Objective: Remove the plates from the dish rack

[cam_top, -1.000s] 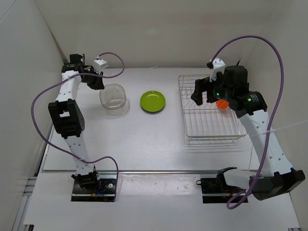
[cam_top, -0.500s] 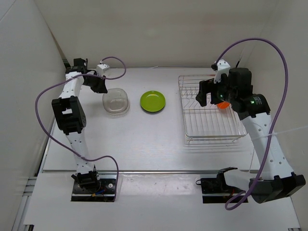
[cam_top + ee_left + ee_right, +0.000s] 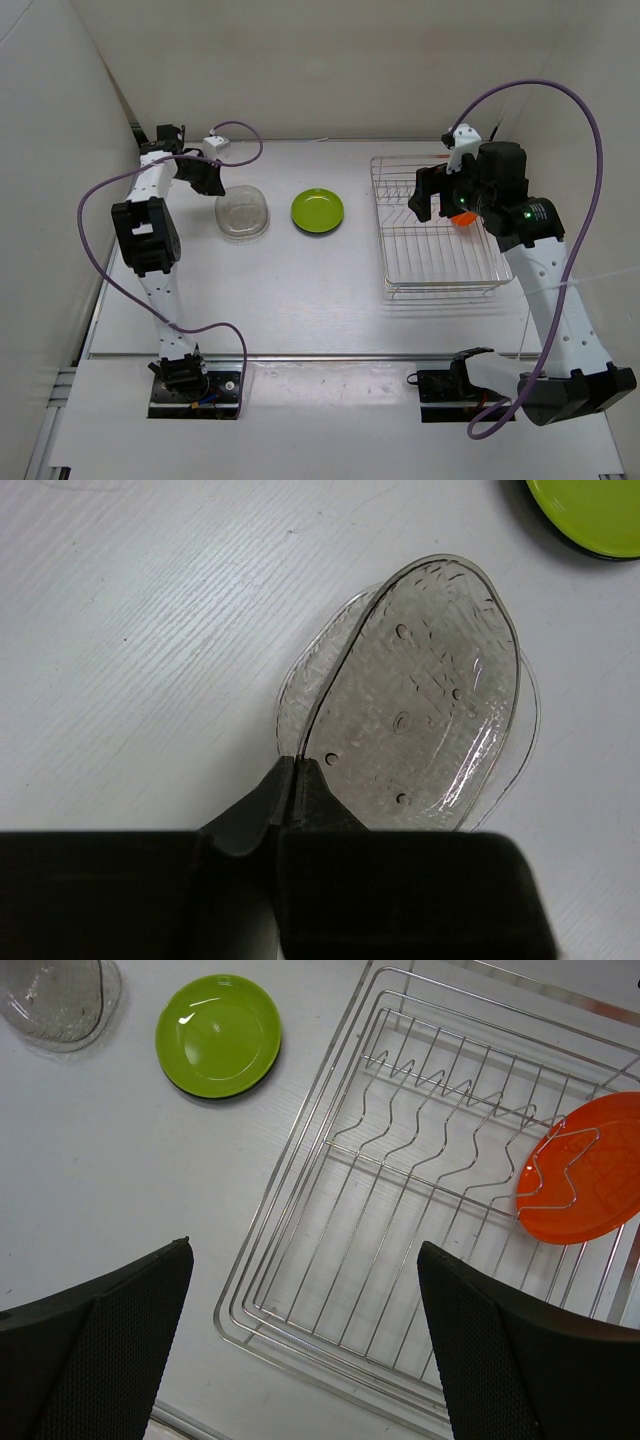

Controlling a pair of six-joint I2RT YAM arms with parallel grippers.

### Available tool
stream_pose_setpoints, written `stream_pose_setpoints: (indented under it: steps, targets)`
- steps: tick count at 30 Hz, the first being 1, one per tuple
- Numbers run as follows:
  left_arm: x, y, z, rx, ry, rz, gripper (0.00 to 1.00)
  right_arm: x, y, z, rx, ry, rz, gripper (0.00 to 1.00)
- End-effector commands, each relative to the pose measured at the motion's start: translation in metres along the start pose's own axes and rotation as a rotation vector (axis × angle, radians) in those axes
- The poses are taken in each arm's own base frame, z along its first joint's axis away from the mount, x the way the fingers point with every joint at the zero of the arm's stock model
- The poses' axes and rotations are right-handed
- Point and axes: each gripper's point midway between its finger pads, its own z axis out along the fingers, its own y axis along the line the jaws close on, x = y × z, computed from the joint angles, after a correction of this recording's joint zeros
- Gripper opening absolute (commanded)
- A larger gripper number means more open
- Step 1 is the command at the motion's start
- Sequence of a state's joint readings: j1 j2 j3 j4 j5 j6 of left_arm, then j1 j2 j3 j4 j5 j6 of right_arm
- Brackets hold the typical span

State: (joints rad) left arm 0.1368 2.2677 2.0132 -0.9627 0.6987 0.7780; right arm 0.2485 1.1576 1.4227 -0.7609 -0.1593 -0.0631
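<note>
Left gripper point(image 3: 207, 178) at far left of table point(image 3: 300, 300), pinched shut on the rim of a clear plate point(image 3: 420, 710). Left wrist view shows it tilted over a second clear plate point(image 3: 303, 685) lying flat; top view blurs the two into one. Green plate point(image 3: 317, 211) flat on table, between those and rack point(image 3: 440, 262). Right gripper point(image 3: 305, 1250) hovers over rack, fingers wide, holding nothing. Orange plate point(image 3: 575, 1175) in rack behind a wire prong point(image 3: 560, 1165), plain in right wrist view, mostly hidden by right arm point(image 3: 520, 215) from top
</note>
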Motion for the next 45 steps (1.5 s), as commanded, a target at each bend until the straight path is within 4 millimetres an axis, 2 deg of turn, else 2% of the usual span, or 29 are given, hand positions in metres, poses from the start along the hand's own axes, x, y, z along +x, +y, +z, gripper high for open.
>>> stream_pose_setpoints:
  steps: [1, 2, 6, 8, 14, 15, 16, 17, 20, 23, 24, 25, 26, 27, 28, 29, 30, 31, 32, 33, 34, 35, 36, 37, 41, 44, 45]
  targets:
    - [-0.023, -0.003, -0.006, 0.000, -0.061, 0.031, 0.12, -0.006, 0.000, -0.007, 0.003, -0.029, -0.018, 0.95]
    - [-0.025, -0.001, -0.006, -0.007, -0.069, 0.040, 0.13, -0.006, 0.000, -0.007, 0.003, -0.029, -0.018, 0.95]
    - [-0.024, 0.000, -0.003, -0.007, -0.069, 0.016, 0.39, -0.006, 0.000, -0.007, 0.003, -0.029, -0.018, 0.95]
    - [-0.022, -0.003, 0.003, 0.005, -0.063, 0.007, 0.39, -0.007, 0.000, -0.010, 0.003, -0.038, -0.020, 0.95]
    - [-0.026, -0.004, 0.004, -0.001, -0.059, 0.019, 0.41, -0.008, 0.000, -0.013, 0.003, -0.048, -0.018, 0.95]
    - [-0.030, -0.005, 0.000, -0.007, -0.066, 0.027, 0.41, -0.008, 0.000, -0.013, 0.003, -0.048, -0.018, 0.95]
    - [-0.035, -0.007, -0.005, -0.014, -0.074, 0.023, 0.50, -0.005, 0.001, -0.012, -0.009, -0.040, -0.016, 0.95]
    - [-0.037, -0.005, -0.005, -0.018, -0.079, 0.020, 0.51, -0.005, 0.001, -0.012, -0.009, -0.040, -0.016, 0.95]
    - [-0.053, -0.012, -0.025, -0.050, -0.104, 0.023, 0.60, 0.002, -0.006, -0.007, 0.033, -0.022, -0.001, 0.95]
    - [-0.066, -0.028, -0.053, -0.097, -0.130, -0.008, 0.75, 0.003, -0.022, -0.002, 0.118, -0.029, -0.002, 1.00]
    - [-0.071, -0.030, -0.061, -0.124, -0.143, -0.021, 0.83, 0.006, -0.028, -0.001, 0.145, -0.024, -0.001, 1.00]
    - [-0.086, -0.042, -0.083, -0.152, -0.184, -0.005, 0.95, 0.006, -0.034, 0.004, 0.172, -0.018, 0.000, 1.00]
    - [-0.079, -0.046, -0.086, -0.180, -0.176, -0.049, 1.00, 0.014, -0.050, 0.008, 0.243, 0.016, 0.000, 1.00]
    - [-0.083, -0.054, -0.092, -0.197, -0.186, -0.058, 1.00, 0.015, -0.064, 0.010, 0.281, 0.021, 0.017, 1.00]
    - [-0.094, -0.066, -0.116, -0.240, -0.223, -0.044, 1.00, 0.019, -0.072, 0.012, 0.298, 0.036, 0.031, 1.00]
    - [-0.090, -0.070, -0.118, -0.280, -0.222, -0.090, 1.00, 0.024, -0.090, 0.017, 0.345, 0.065, 0.055, 1.00]
    - [-0.091, -0.073, -0.128, -0.319, -0.235, -0.109, 1.00, 0.022, -0.103, 0.017, 0.390, 0.075, 0.055, 1.00]
    - [-0.100, -0.088, -0.146, -0.354, -0.265, -0.104, 1.00, 0.031, -0.122, 0.024, 0.448, 0.125, 0.058, 1.00]
    - [-0.098, -0.087, -0.156, -0.407, -0.265, -0.136, 1.00, 0.028, -0.135, 0.024, 0.491, 0.139, 0.040, 1.00]
    - [-0.101, -0.095, -0.158, -0.423, -0.266, -0.134, 1.00, 0.031, -0.153, 0.023, 0.536, 0.161, 0.046, 1.00]
    - [-0.101, -0.097, -0.176, -0.491, -0.273, -0.144, 1.00, 0.041, -0.165, 0.036, 0.548, 0.217, 0.044, 1.00]
    - [-0.106, -0.103, -0.183, -0.506, -0.283, -0.151, 1.00, 0.044, -0.175, 0.040, 0.566, 0.241, 0.038, 1.00]
    - [-0.098, -0.108, -0.187, -0.515, -0.259, -0.176, 1.00, 0.050, -0.194, 0.046, 0.608, 0.287, 0.033, 1.00]
    - [-0.103, -0.116, -0.198, -0.531, -0.275, -0.171, 1.00, 0.052, -0.201, 0.051, 0.611, 0.303, 0.031, 1.00]
    - [-0.092, -0.138, -0.220, -0.567, -0.282, -0.180, 1.00, 0.059, -0.234, 0.060, 0.663, 0.344, 0.070, 0.95]
    - [-0.089, -0.156, -0.233, -0.593, -0.304, -0.158, 1.00, 0.053, -0.249, 0.070, 0.685, 0.335, 0.064, 0.89]
    - [-0.084, -0.158, -0.232, -0.591, -0.300, -0.159, 1.00, 0.056, -0.254, 0.077, 0.694, 0.345, 0.064, 0.83]
